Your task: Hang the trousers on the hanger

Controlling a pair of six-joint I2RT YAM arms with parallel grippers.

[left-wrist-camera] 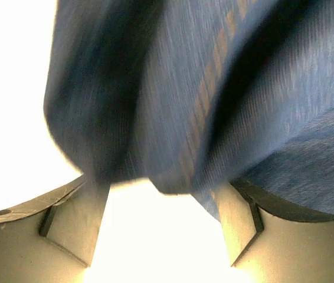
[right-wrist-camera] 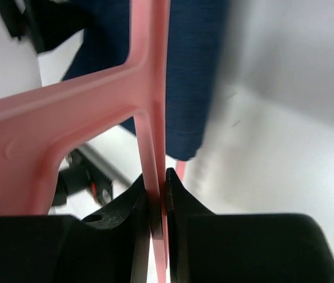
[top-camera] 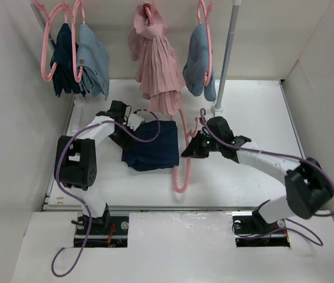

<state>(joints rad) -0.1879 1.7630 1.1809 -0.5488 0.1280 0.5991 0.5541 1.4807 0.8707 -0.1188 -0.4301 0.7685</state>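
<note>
Right gripper (right-wrist-camera: 157,180) is closed tight on a thin bar of the smooth pink plastic hanger (top-camera: 186,168), held just beside the right edge of the dark navy-blue cloth trousers (top-camera: 152,147). These soft, folded trousers are laid near the middle of the white table (top-camera: 244,118). Left gripper (left-wrist-camera: 161,191) is set at their far left corner, cloth bunched at its fingertips; it is open and does not grip.
</note>
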